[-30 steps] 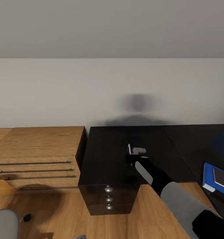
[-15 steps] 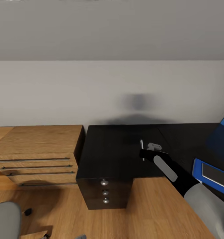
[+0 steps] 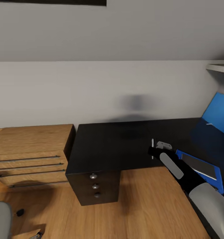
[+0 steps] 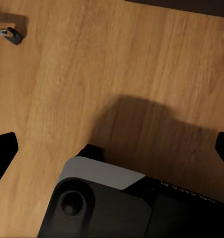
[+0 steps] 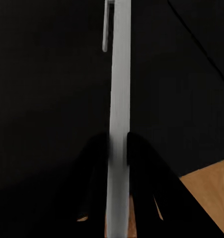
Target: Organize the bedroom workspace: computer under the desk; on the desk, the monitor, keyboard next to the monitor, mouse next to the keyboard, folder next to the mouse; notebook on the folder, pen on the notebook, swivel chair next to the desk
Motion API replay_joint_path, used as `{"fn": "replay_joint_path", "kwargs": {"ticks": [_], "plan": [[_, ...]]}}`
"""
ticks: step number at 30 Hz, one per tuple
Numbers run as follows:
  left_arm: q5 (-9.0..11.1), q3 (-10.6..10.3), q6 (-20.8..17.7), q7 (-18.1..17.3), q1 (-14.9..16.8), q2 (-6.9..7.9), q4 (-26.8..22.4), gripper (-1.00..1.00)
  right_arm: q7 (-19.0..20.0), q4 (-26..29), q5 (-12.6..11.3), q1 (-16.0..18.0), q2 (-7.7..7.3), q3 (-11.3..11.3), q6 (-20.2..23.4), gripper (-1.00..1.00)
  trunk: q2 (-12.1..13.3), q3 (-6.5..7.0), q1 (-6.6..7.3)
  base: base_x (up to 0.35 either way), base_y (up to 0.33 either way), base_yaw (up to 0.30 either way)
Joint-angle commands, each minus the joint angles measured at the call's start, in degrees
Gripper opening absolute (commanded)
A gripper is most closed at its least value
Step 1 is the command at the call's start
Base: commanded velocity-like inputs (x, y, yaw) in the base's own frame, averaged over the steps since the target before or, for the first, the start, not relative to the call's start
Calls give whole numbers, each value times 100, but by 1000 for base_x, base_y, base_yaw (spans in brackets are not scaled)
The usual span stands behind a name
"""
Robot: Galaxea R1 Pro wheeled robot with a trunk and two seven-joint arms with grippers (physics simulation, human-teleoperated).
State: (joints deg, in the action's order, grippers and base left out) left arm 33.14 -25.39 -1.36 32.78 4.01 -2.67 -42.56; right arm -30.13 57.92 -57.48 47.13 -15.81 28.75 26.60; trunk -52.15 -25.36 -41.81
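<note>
Head view. The right gripper (image 3: 155,150) is held over the front part of the desk (image 3: 118,146), with the pen (image 3: 152,143) standing upright at its tip as a slim white sliver. Just beside the arm, toward the right, the folder (image 3: 215,181) lies flat on the desk, and the notebook (image 3: 198,165) is stacked on it. A tilted blue panel is seen further back at the right edge; what it is cannot be told. The drawer unit (image 3: 95,186) with three round knobs sits under the near end of the desk, and a light wooden chest (image 3: 29,156) stands beside it. A grey corner of the swivel chair (image 3: 0,220) is seen at the lower left, well apart from the desk.

Left wrist view. Wooden floor (image 4: 116,64) is seen below, with the robot's own base in the foreground. The left gripper (image 4: 112,148) is spread, its dark fingertips (image 4: 3,148) far apart at the two edges, nothing between them.

Right wrist view. The pen (image 5: 119,124) is pinched between the two dark fingers (image 5: 94,163), which are closed against its barrel near the middle, its two ends projecting past them over the black desktop.

Risks, as judged. The grip is narrow, though near the middle, so the pen may pivot or slip during carry. If released upright or from height over the notebook, it is likely to roll off onto the folder or desk.
</note>
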Motion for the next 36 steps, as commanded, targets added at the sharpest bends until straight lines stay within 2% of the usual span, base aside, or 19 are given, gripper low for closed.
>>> {"fn": "replay_joint_path", "kwargs": {"ticks": [1,10,13,20,23,31,36], "plan": [[27,-24,-14,43,4,4,-6,100,-46,5,-58,7,-39,-8,-5,-100,-5,-7,-1,-4,-3,-287],[18,-32,-6,40,4,6,9,100,-61,-48,-168,7,-406,-303,-24,-100,-5,-7,-1,-1,-29,-290],[16,-35,1,36,4,10,11,100,-31,-212,-200,7,-468,-352,-42,-100,-5,-7,-1,0,-250,-292],[17,-28,6,43,4,12,11,100,-12,-436,-188,7,-487,-671,-49,-100,-5,-7,-1,0,-96,-294],[11,-28,15,44,4,12,11,100,-11,-479,-180,7,-485,-691,-49,-100,-5,-7,-1,13,-6,-235],[6,-32,22,35,4,12,11,100,-3,-498,-141,7,-468,-671,-43,-100,-5,-7,-1,96,0,-21],[0,-85,29,37,4,8,11,100,-2,-501,15,7,-459,-669,-42,-100,-5,-7,-1,208,0,-1]]}}
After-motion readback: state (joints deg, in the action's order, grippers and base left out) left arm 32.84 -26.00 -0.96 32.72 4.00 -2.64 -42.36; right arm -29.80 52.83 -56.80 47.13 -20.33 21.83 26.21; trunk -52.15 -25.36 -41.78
